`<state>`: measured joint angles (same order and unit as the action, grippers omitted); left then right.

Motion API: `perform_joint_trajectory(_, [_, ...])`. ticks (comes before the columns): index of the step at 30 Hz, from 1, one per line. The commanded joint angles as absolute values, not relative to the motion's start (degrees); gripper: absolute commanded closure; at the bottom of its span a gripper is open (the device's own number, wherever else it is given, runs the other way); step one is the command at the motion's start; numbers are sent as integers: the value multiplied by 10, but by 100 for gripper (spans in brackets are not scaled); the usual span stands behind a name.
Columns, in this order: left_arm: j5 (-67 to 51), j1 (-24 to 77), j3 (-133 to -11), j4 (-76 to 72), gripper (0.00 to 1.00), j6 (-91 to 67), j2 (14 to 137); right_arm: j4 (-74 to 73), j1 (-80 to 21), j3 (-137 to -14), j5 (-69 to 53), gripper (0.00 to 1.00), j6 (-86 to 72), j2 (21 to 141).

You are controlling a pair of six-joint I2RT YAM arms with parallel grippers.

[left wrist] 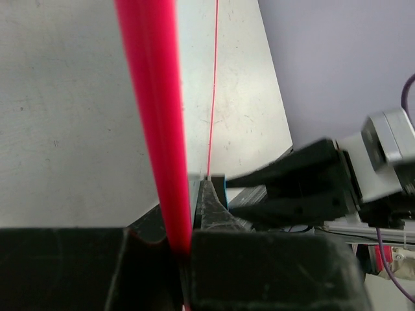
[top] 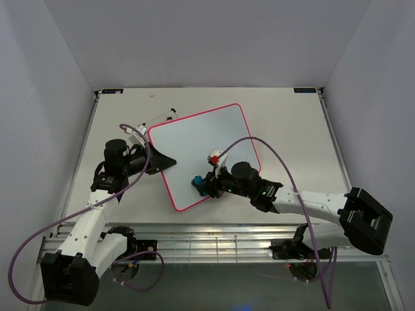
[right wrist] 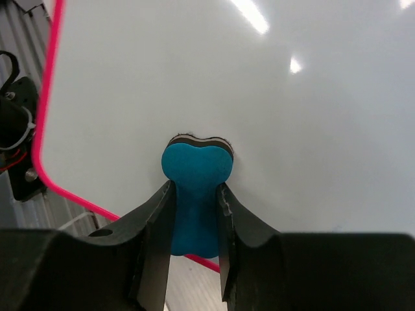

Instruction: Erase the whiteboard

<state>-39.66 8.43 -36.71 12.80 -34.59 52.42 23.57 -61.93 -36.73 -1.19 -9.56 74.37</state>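
The whiteboard (top: 204, 155) is held up pretty much over the centre of the white table (top: 292, 123), rotated so its corners point roughly at 11, 1, 4 and 7 o'clock. Pink-red frame all round, and the face reads plain white in the top view.

The left gripper (top: 161, 162) is at the board's 9 o'clock edge. In the left wrist view its black fingers (left wrist: 214, 214) are pinched right onto the pink frame, which runs straight up the picture, seen edge-on. That edge is lifted off the table.

The right arm comes in from about 4 o'clock, with the right gripper (top: 201, 186) over the board near its 7 o'clock corner. It's clamped on a small blue bone-shaped eraser (right wrist: 196, 188), one finger on each side of the narrow waist. The eraser's dark pad is against the white surface, just inside the rounded pink corner. The right wrist view also catches a couple of ceiling-light glints on the board toward 1 o'clock.

A purple cable (top: 272, 146) loops across the board's 3 o'clock side.
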Motion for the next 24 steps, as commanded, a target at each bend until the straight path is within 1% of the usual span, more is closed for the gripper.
perform_joint_trajectory(1, [-312,92,-361,231,100,-272,540,181,-536,-315,-34,92,-109,730])
perform_joint_trajectory(2, [-314,91,-361,231,100,-272,541,183,-514,-304,-50,92,-112,726])
perform_joint_trajectory(3, [-315,91,-362,230,100,-271,541,185,-465,-287,-72,92,-112,722])
perform_joint_trajectory(5, [-316,91,-361,230,100,-271,543,185,-416,-274,-109,92,-119,725])
perform_joint_trajectory(6, [-316,92,-361,230,100,-271,544,185,-370,-271,-118,92,-119,728])
perform_joint_trajectory(12, [-331,95,-362,229,100,-266,562,171,-235,-293,-150,92,-127,794])
perform_joint_trajectory(14, [-333,97,-362,229,100,-266,562,162,-208,-312,-150,92,-131,823])
perform_joint_trajectory(18, [-332,100,-359,228,100,-266,561,148,-152,-331,-132,92,-121,845])
perform_joint_trajectory(21, [-333,102,-359,227,100,-265,564,132,-135,-352,-119,92,-112,849])
perform_joint_trajectory(24, [-336,102,-360,227,100,-265,567,125,-133,-368,-144,92,-112,847])
